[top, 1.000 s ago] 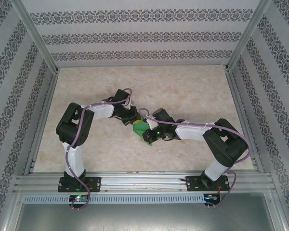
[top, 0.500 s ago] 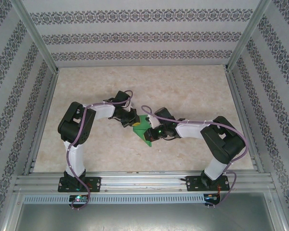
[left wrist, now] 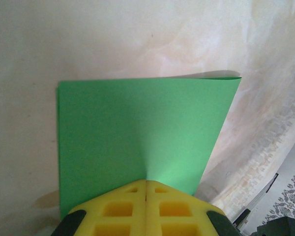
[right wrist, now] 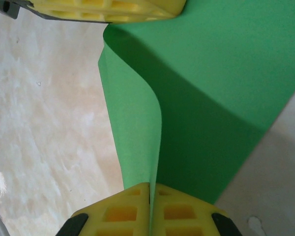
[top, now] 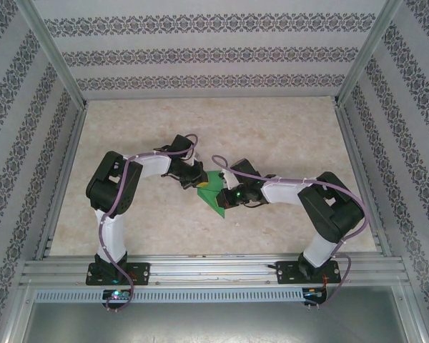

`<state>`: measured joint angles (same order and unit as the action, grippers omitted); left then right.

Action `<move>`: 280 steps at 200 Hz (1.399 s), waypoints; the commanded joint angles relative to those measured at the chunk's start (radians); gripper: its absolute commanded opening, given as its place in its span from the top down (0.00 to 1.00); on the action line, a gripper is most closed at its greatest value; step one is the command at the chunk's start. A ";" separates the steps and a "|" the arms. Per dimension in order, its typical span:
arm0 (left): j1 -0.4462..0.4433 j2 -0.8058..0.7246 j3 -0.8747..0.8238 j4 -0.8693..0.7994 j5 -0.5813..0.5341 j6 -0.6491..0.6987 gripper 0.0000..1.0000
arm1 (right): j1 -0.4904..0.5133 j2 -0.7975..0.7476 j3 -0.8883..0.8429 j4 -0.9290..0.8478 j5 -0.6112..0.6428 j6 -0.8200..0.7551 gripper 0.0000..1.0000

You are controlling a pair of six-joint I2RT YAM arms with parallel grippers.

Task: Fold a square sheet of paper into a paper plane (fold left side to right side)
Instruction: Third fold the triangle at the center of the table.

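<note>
The square sheet of paper [top: 216,193] is bright green and sits low over the beige table between my two wrists. My left gripper [top: 201,185] is shut on its left edge. In the left wrist view the yellow fingers [left wrist: 118,209] meet on the sheet [left wrist: 137,128], whose far edge curls over in two layers. My right gripper [top: 226,199] is shut on the near right edge. In the right wrist view the paper [right wrist: 216,88] bends up in a curl into my right gripper [right wrist: 151,187]. The left gripper's yellow fingers [right wrist: 108,9] hold its far end.
Aluminium rails [top: 214,268] run along the near edge by the arm bases, and slanted posts [top: 53,64] stand at the sides. Patterned walls [top: 214,53] enclose the table [top: 272,136], which is bare behind and beside the arms.
The right gripper has shifted slightly right and back with its edge of the paper, so more green shows between the wrists. The left gripper has closed fully and hardly moved.
</note>
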<state>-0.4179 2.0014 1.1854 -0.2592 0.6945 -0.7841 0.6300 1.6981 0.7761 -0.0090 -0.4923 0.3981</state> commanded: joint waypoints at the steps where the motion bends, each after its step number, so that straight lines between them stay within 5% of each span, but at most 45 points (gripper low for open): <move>1: -0.015 0.030 0.004 -0.074 -0.039 0.026 0.95 | -0.009 0.020 0.028 -0.023 0.024 0.003 1.00; 280: -0.015 0.033 -0.012 -0.058 -0.040 0.014 0.95 | -0.007 0.043 0.037 0.000 -0.050 0.016 0.99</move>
<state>-0.4183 2.0014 1.1854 -0.2592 0.6922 -0.7845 0.6300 1.7309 0.8013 -0.0143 -0.5251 0.3988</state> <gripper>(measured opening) 0.055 0.043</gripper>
